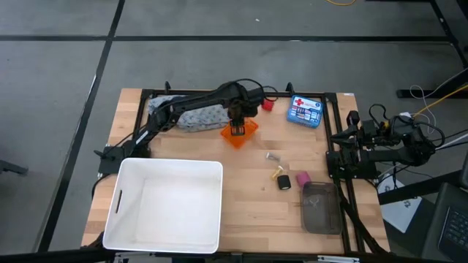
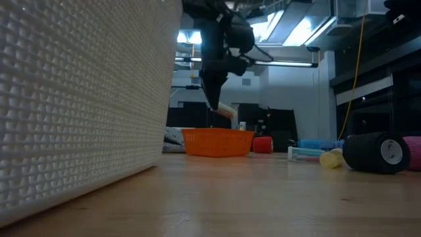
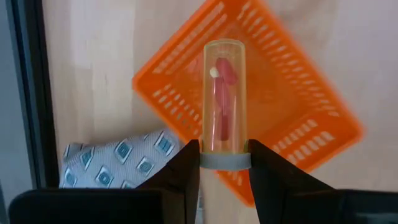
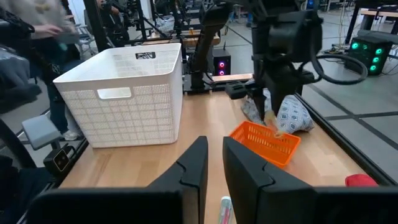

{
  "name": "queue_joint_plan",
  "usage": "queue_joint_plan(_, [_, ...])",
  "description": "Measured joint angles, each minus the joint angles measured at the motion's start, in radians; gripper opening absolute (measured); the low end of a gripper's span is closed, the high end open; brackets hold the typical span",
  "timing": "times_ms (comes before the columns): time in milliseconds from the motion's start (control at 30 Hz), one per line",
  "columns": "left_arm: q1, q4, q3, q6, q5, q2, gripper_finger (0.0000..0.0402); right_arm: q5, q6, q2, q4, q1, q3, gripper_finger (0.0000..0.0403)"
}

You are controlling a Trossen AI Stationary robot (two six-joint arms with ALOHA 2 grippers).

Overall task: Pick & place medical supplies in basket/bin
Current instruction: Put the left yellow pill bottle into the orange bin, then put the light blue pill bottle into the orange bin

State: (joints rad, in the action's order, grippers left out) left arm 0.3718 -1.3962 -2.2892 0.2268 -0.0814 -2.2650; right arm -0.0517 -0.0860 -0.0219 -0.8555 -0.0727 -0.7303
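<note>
My left gripper (image 1: 236, 124) (image 3: 225, 152) hangs above the orange latticed basket (image 1: 241, 134) (image 3: 261, 99) and is shut on a clear tube with red contents (image 3: 224, 93) (image 2: 225, 110). The grey patterned cloth (image 1: 194, 117) lies on the table beside the basket. A red roll (image 1: 268, 104) sits past the basket, toward the far edge. The black roll (image 1: 284, 182), the pink roll (image 1: 302, 178), a yellow piece (image 1: 278, 174) and a tiny clear-wrapped piece (image 1: 272, 155) lie right of the centre. My right gripper (image 1: 342, 137) (image 4: 215, 152) waits at the right edge, its fingers nearly together. My left gripper pinches the clear tube between its two fingers at the grey cap end (image 3: 225, 160). The fingers point down from above, and the tube runs on along them. The tube is lifted clear over the basket; in the low view it slants down below the fingers.
The big white tub (image 1: 164, 204) fills the near left of the table. A blue first-aid box (image 1: 305, 111) lies at the far right, and a grey see-through bin (image 1: 320, 207) at the near right. Bare wood shows between the tub and the rolls. People stand beyond the table.
</note>
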Motion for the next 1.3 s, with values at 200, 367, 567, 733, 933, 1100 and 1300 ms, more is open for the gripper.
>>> queue_joint_plan(200, [0.027, 0.011, 0.078, 0.003, 0.061, 0.000, 0.0100, 0.000, 0.000, 0.000, 0.000, 0.000, 0.000, 0.0053])
queue_joint_plan(367, [0.014, 0.033, 0.126, 0.012, 0.040, -0.003, 0.0115, 0.000, 0.000, 0.000, 0.000, 0.000, 0.000, 0.0053])
queue_joint_plan(567, [-0.018, 0.037, 0.121, 0.027, -0.025, -0.003, 0.0167, 0.000, 0.000, 0.000, 0.000, 0.000, 0.000, 0.0053])
queue_joint_plan(733, [-0.038, 0.039, 0.116, 0.043, -0.117, 0.014, 0.0201, 0.000, 0.000, 0.000, 0.000, 0.000, 0.000, 0.0053])
queue_joint_plan(933, [-0.054, 0.144, 0.118, 0.084, -0.177, 0.048, 0.0216, 0.000, -0.001, 0.000, 0.000, 0.000, 0.000, 0.0052])
queue_joint_plan(1100, [-0.087, 0.308, 0.117, 0.134, 0.008, 0.078, 0.0214, 0.000, -0.001, 0.000, 0.000, 0.000, 0.000, 0.0052])
queue_joint_plan(1300, [-0.149, 0.493, 0.119, 0.204, 0.218, 0.076, 0.0216, 0.000, -0.001, 0.000, 0.000, 0.000, 0.000, 0.0052])
